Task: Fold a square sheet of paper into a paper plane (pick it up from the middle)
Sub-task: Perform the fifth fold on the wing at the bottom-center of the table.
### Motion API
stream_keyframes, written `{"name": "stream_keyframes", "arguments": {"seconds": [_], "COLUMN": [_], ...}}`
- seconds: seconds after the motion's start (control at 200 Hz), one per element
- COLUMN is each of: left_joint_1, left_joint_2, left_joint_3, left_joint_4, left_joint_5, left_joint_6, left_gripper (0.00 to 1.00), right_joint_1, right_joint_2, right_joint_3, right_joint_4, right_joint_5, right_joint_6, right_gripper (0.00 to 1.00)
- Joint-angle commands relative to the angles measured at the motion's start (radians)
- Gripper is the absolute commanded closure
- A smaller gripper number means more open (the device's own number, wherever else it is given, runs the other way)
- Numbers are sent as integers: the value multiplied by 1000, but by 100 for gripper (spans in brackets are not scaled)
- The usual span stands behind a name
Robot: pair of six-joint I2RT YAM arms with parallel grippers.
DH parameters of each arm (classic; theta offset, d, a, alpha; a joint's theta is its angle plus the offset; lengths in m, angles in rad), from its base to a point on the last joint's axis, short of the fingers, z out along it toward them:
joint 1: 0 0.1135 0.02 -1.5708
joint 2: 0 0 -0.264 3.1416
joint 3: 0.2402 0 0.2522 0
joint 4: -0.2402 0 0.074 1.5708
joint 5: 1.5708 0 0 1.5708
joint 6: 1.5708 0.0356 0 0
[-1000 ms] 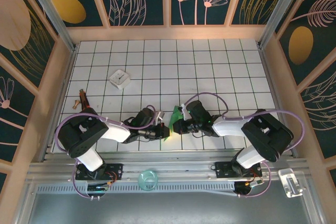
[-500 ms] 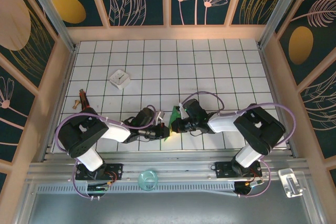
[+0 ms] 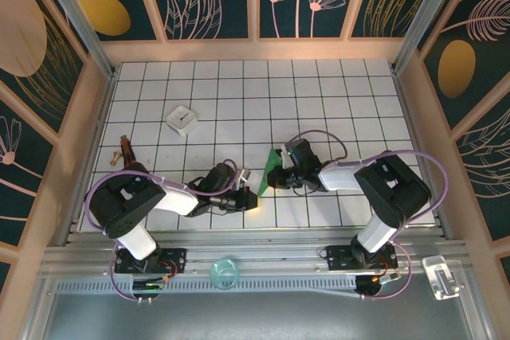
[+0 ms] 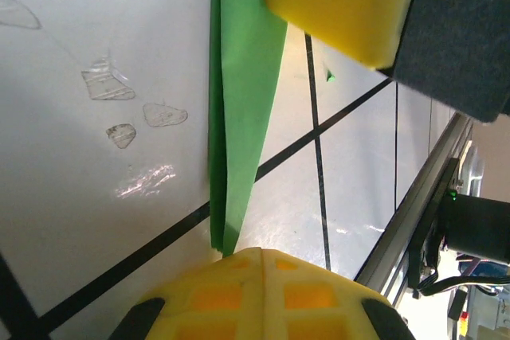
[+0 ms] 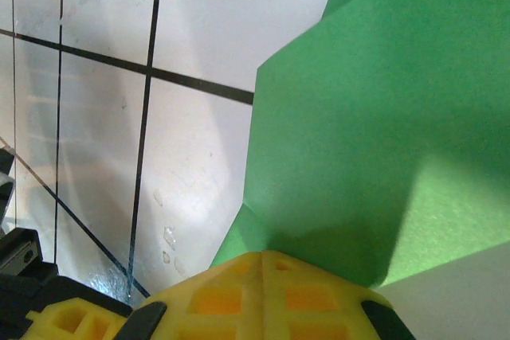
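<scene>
Far left on the white tiled counter point(image 3: 358, 93) lies a small brown object point(image 3: 123, 150) that I cannot identify. The small white square box point(image 3: 182, 119) sits further back, well apart from both arms.

The left end effector point(image 3: 252, 195) lies low over the near centre tiles, pointing right. In its wrist view, the left end effector point(image 4: 259, 264) is closed, fingers together. The narrow lower end of the green paper sheet point(image 4: 239, 117) runs straight into its fingertips, and I read this as that tip lying against the left finger, not pinched between the two.

From overhead, the green paper sheet point(image 3: 267, 177) is folded into a narrow strip at the near centre of the counter, between the two end effectors and touching both.

The right end effector point(image 3: 275, 176) points left, just beside the left one. In its wrist view, the right end effector point(image 5: 263, 264) is closed on a corner of the green paper sheet point(image 5: 382, 141), which shows a crease and overlapping layers. The right end effector's yellow finger pad point(image 4: 339, 1) covers the sheet's upper end in the left wrist view.
</scene>
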Motion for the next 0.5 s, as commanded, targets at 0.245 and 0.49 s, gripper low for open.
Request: {"name": "stream_keyframes", "arguments": {"seconds": [0.245,0.49], "left_joint_1": [-16,15], "left_joint_2": [-172,-77], "left_joint_3": [37,121], "left_joint_4": [-94,-156], "left_joint_5": [-36,-120], "left_joint_6": [1,19], "left_gripper": [87,96], "right_joint_1": [38,64], "right_joint_2": [22,7], "right_joint_3": [-51,-78], "right_joint_4": [-12,29], "right_joint_5": [10,10], "right_joint_6": [25,67], "right_gripper": [99,100]}}
